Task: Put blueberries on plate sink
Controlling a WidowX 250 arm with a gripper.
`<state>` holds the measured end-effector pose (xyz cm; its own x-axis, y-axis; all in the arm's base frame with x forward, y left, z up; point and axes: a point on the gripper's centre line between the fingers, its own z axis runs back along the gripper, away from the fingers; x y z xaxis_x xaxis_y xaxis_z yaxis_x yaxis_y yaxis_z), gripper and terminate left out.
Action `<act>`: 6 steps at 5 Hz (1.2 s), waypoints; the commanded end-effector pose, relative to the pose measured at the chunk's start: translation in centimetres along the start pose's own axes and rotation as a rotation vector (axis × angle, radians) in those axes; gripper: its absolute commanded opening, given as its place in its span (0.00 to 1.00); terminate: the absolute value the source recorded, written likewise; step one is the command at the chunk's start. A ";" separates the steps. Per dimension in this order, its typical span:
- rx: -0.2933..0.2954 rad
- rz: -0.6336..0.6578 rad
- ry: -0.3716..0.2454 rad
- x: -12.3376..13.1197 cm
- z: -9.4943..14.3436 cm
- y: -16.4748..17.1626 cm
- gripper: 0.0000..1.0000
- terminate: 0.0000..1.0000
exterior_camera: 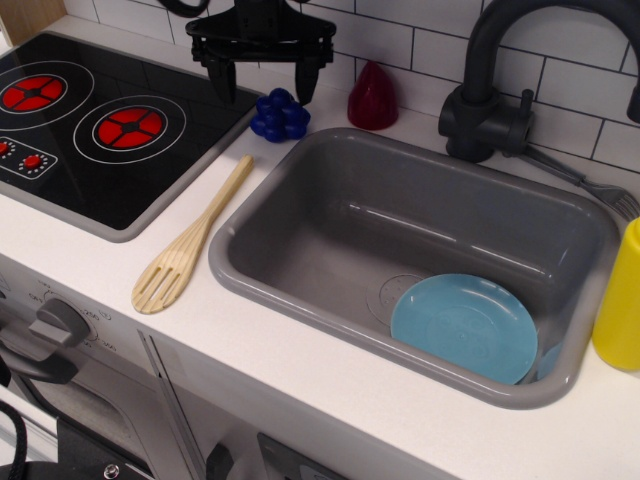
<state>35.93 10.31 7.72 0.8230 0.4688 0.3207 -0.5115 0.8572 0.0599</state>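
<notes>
The black two-fingered tool (266,82) hangs at the top of the view with its fingers spread wide and nothing between them, over the back edge of the white counter (330,370) near the black toy hob (100,125). The glossy deep-blue cluster of plastic blueberries (279,115) sits on the counter just below and to the right of the tool, by the back left corner of the large grey plastic sink (300,215). The round light-blue plastic plate (463,327) lies on the sink floor (toward the front right corner). A dark red cone-shaped toy (373,97) stands behind the sink, and a slotted wooden spatula (190,243) lies left of it
</notes>
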 end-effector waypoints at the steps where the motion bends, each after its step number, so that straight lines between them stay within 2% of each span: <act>1: -0.002 0.033 -0.071 1.7 0.9 -0.1 1.00 0.00; 6: 0.030 0.039 -0.068 1.3 -0.7 0.6 1.00 0.00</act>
<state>36.63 11.25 6.36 0.7972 0.4872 0.3566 -0.5456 0.8342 0.0801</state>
